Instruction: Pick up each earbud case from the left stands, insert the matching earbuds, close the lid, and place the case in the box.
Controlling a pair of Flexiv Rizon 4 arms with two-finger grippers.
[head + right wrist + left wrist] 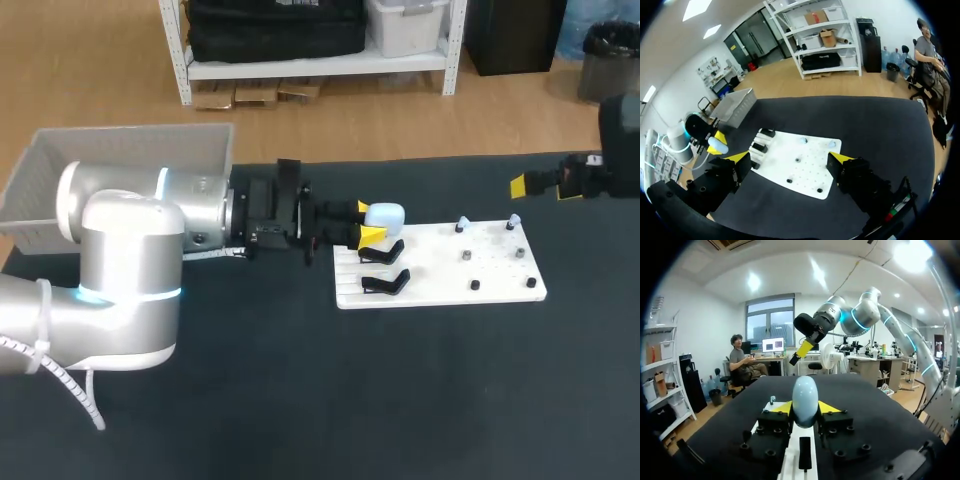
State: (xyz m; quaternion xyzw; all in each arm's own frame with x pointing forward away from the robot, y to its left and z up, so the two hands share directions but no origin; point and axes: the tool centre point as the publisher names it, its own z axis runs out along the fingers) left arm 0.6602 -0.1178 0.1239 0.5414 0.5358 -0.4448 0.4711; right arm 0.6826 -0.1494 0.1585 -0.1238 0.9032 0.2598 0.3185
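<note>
Left pincer (368, 222) clamps the earbud case (385, 214); right pincer (790, 158) gapes wide.

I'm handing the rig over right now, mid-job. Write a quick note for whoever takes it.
Left gripper: shut on the pale blue rounded earbud case at the white board's stand end.
Right gripper: open, empty, raised clear of the board.
Small earbuds sit on the board's pegs.
Grey plastic box: no case seen inside.
Done: first case gripped.
Left: insert earbuds, close lid, box it, then any others.
</note>
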